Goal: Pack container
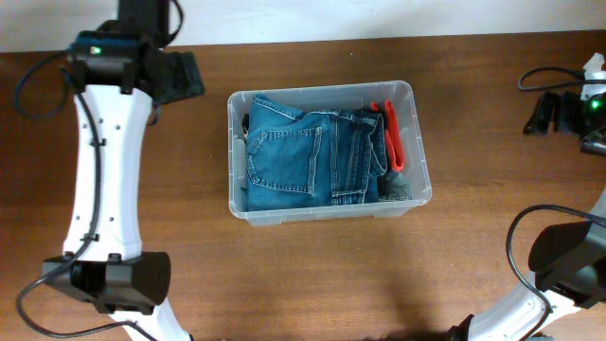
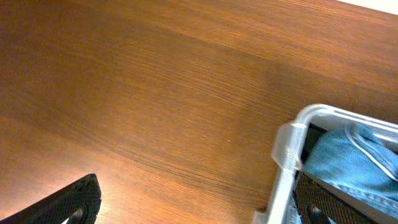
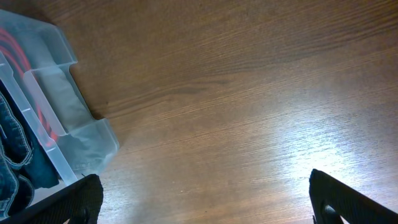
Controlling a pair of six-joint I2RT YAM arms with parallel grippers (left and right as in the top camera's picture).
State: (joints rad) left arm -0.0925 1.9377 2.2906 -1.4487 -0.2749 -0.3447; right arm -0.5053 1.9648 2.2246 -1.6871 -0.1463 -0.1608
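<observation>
The clear plastic container (image 1: 422, 161) stands in the middle of the table. Folded blue jeans (image 1: 294, 156) fill it, with a red item (image 1: 391, 133) along its right side. My left gripper (image 1: 180, 76) is open and empty, left of the container's far left corner. In the left wrist view the left gripper (image 2: 199, 208) spans bare wood and the container's corner (image 2: 291, 149), with the jeans (image 2: 348, 155) inside. My right gripper (image 1: 551, 114) is open and empty, well to the right. In the right wrist view the right gripper (image 3: 208, 202) is over bare wood, the container (image 3: 68, 118) at left.
The brown wooden table (image 1: 473, 265) carries only the container. Black cables (image 1: 530, 227) loop at the right edge by the right arm's base. The left arm's white link (image 1: 104, 170) runs down the left side.
</observation>
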